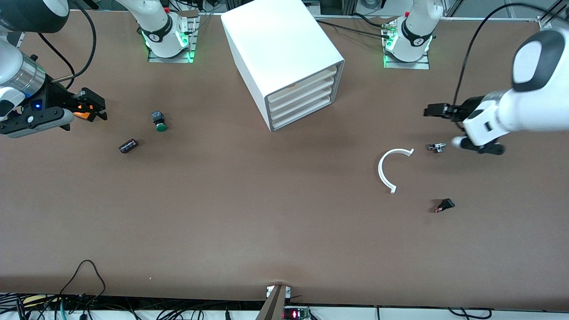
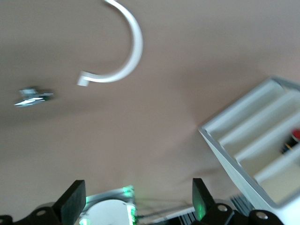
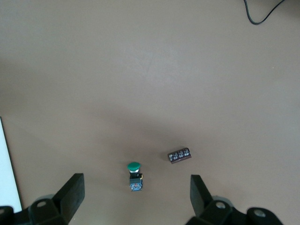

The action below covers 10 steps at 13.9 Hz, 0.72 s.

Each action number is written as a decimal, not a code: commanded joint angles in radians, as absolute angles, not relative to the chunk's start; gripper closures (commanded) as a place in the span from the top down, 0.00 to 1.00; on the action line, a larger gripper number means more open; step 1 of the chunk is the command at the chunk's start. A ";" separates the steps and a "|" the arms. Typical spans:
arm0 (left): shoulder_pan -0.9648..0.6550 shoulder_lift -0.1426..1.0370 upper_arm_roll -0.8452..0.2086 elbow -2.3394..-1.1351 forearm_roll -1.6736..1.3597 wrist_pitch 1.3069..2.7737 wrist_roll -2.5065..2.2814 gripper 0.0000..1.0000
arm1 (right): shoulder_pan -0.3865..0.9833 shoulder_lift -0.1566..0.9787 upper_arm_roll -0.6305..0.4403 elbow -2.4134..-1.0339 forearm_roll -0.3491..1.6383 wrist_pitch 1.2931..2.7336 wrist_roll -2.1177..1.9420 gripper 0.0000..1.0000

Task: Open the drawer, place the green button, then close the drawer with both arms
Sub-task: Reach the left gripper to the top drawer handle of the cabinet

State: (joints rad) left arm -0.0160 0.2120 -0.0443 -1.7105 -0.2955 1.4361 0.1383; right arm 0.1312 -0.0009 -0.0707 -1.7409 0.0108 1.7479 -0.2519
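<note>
A wide brown worktop [image 1: 249,213] filled the scene, with two white robot arms based along its upper edge in the front view. A white cabinet [image 1: 280,53] with four shallow drawers stacked in its open face sat between the two bases, turned at an angle, and all its drawers, including the lower drawer [image 1: 301,110], were pushed in. The left arm [image 1: 529,102] reached in from its end of the worktop, and its end effector [image 1: 433,110] hung in the air with its two fingers spread wide apart and nothing between them. The right arm [image 1: 18,75] hung over its own end of the worktop, and its end effector [image 1: 95,106] was likewise wide open and empty. A curved white plastic strip [image 1: 387,166], shaped like an open ring, lay toward the left arm's end of the worktop. Beside it, near the left end effector, lay a small silvery metal part [image 1: 437,147], and nearer the front camera lay a small black part with an orange tip [image 1: 445,205]. Toward the right arm's end, the button [image 1: 158,121] lay on its side on the worktop, its green cap pointing toward the front camera, well apart from the cabinet. A short dark cylinder [image 1: 128,146] lay near it, slightly nearer the front camera. In the right wrist view the button [image 3: 134,176] and cylinder [image 3: 179,155] both lay between the open fingers [image 3: 71,192].
</note>
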 commanded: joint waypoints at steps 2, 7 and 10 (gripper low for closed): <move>-0.017 0.400 -0.077 -1.687 -0.504 1.376 0.377 0.99 | 0.118 0.003 -0.063 -1.724 0.012 1.729 -0.219 1.00; -0.021 0.599 -0.097 -1.727 -0.774 1.387 0.700 0.93 | 0.114 0.012 -0.063 -1.720 0.012 1.738 -0.219 1.00; -0.058 0.675 -0.110 -1.819 -0.943 1.432 0.929 0.77 | 0.115 0.012 -0.070 -1.720 0.012 1.740 -0.219 1.00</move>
State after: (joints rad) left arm -0.0329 0.6463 -0.0977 -1.7672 -0.8576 1.4086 0.7856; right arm 0.1242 0.0047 -0.0712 -1.7406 0.0108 1.7481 -0.2321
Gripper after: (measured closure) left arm 0.159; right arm 0.000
